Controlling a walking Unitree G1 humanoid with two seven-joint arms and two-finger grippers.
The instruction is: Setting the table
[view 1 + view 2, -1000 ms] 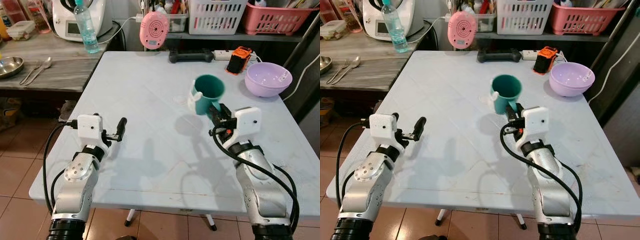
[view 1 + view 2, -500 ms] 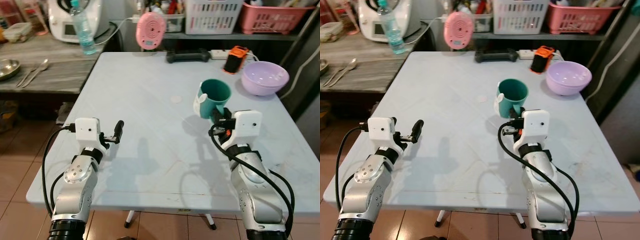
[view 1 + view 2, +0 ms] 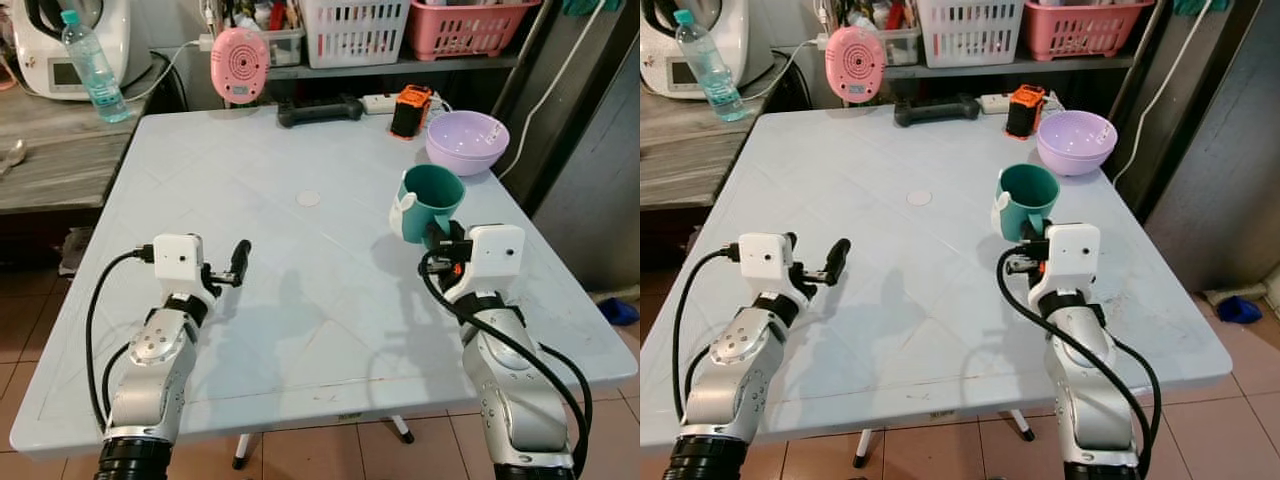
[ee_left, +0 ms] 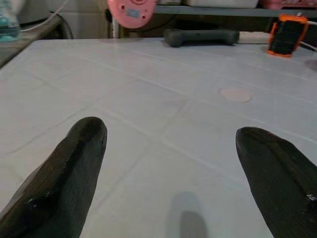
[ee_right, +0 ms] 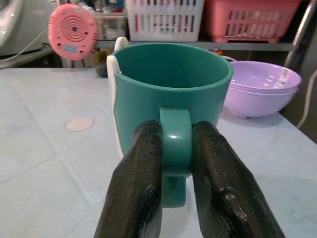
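Your left gripper is hovering with fingers spread wide over the pale table. To its right, your right gripper is pinching the handle of an upright teal mug, with a lilac bowl sitting beyond it.

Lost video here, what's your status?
Right gripper shut on teal plastic mug by its handle, upright. Left gripper open, idle above table. Lilac bowl beyond mug.

A green cup stands upright with a white patch on its side, near the purple bowl.
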